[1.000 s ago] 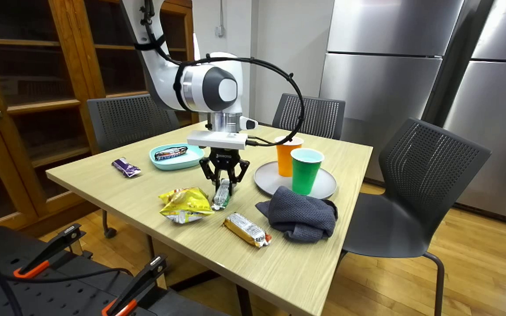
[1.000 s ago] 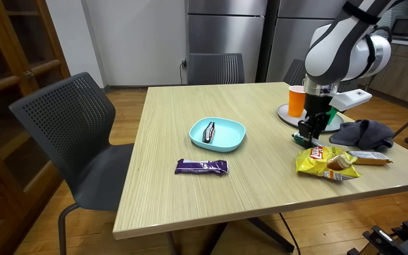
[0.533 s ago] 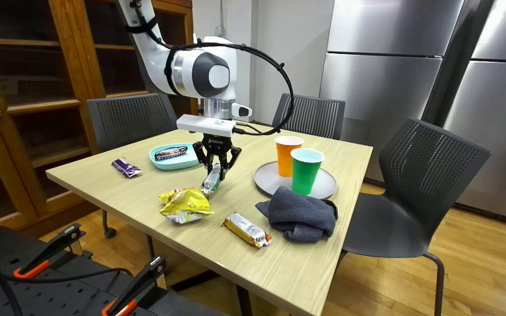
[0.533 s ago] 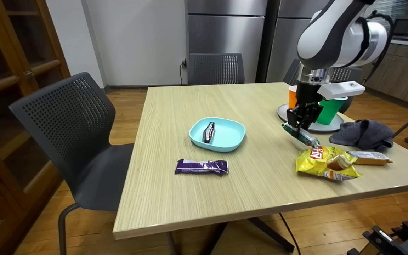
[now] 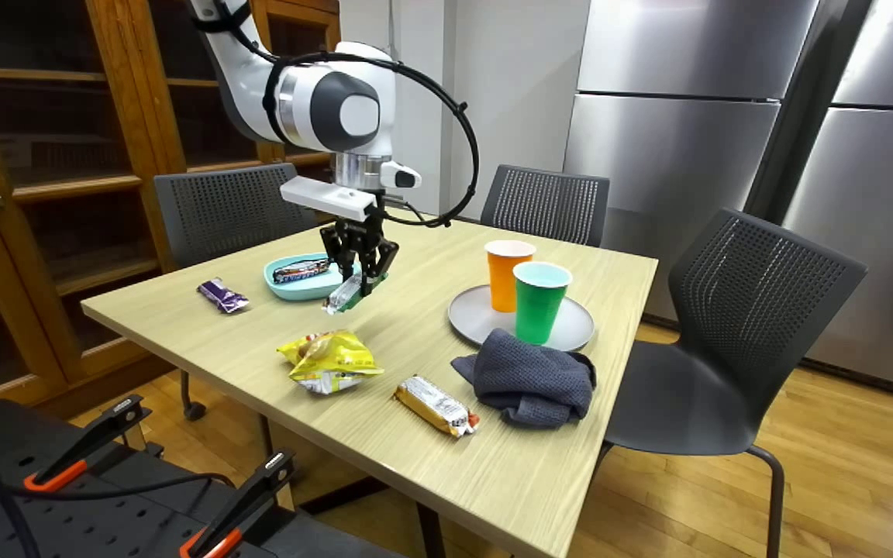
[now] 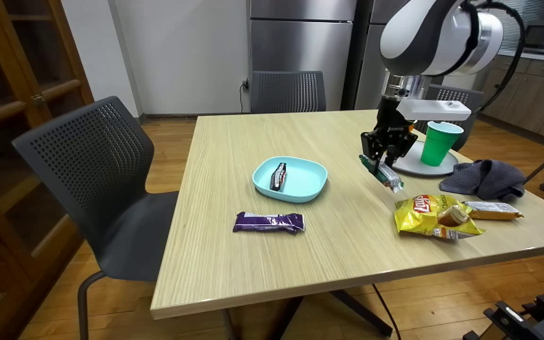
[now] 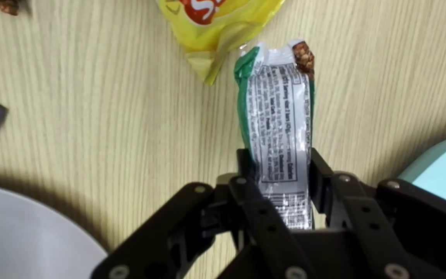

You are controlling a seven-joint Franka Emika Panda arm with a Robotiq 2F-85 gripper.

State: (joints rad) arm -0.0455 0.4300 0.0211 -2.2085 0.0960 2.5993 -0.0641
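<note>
1. A pale table [image 6: 215, 264] stands before steel refrigerators [image 5: 671, 194] in both exterior views.
2. The gripper [image 7: 279, 164] is clamped across the green bar [image 7: 279, 116], whose printed back faces the wrist camera.
3. The green bar hangs above the table, between the blue tray [image 6: 307, 182] and the gray plate [image 5: 466, 311].
4. The blue tray holds a dark bar [image 6: 278, 177].
5. The gray plate bears an orange cup [image 5: 507, 283] and a green cup [image 5: 539, 310]; a cloth [image 5: 532, 380] lies beside it.
6. A chip bag [image 6: 435, 217] lies near a gold bar [image 5: 432, 404].
</note>
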